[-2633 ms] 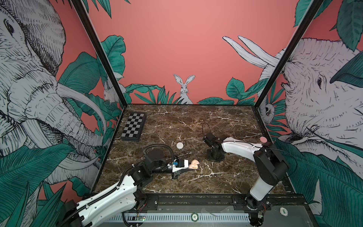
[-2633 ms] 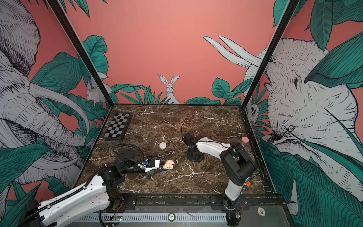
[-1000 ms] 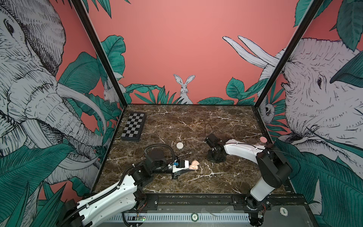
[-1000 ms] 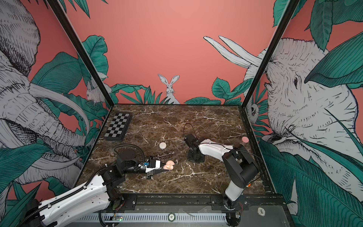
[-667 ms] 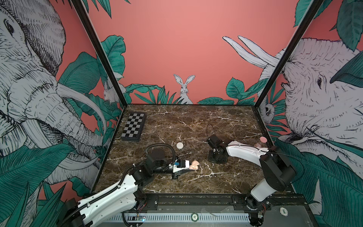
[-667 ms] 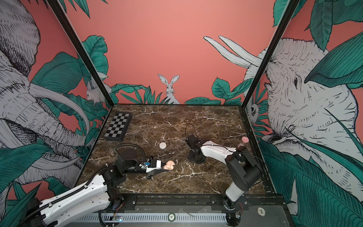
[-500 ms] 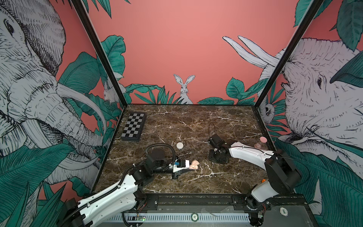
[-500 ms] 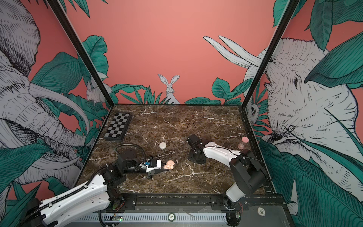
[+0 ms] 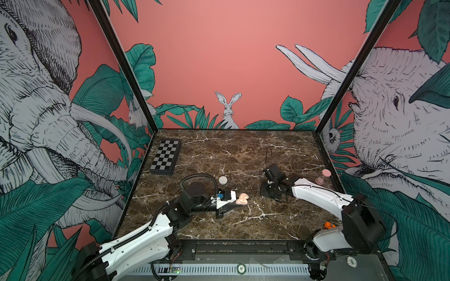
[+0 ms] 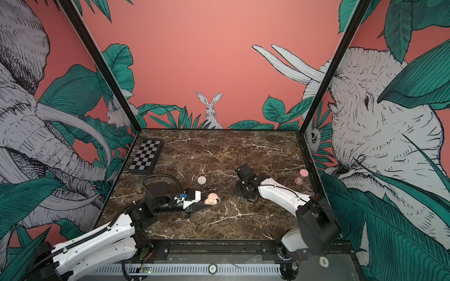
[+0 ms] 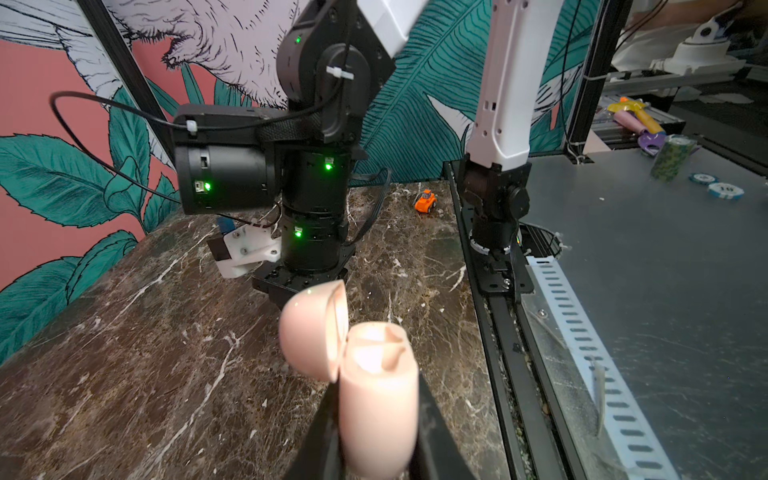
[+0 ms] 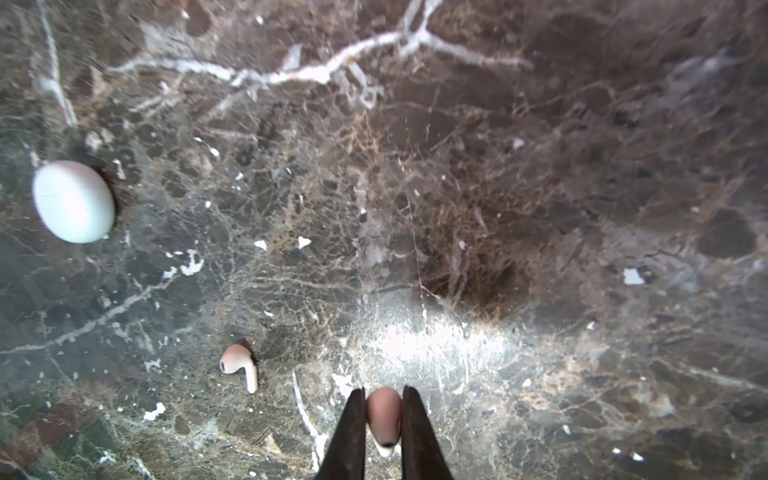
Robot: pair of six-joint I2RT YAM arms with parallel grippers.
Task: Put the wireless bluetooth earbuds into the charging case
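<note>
Marble table (image 12: pixel 540 166) below me. My left pincer (image 11: pixel 376 399) is clamped on the open charging case (image 11: pixel 374 374), and its sockets look empty. My right pincer (image 12: pixel 383 392) is closed, pinching one earbud (image 12: pixel 384 419). The second earbud (image 12: pixel 239 365) lies loose just beside its tips. Neither is inserted yet.

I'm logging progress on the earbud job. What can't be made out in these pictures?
- Inside of the open pink case: too small in both top views.
- Held earbud: partly hidden between the fingers of the right gripper in the right wrist view; covered by the gripper in both top views.
- Loose earbud: too small in both top views to pick out.
</note>
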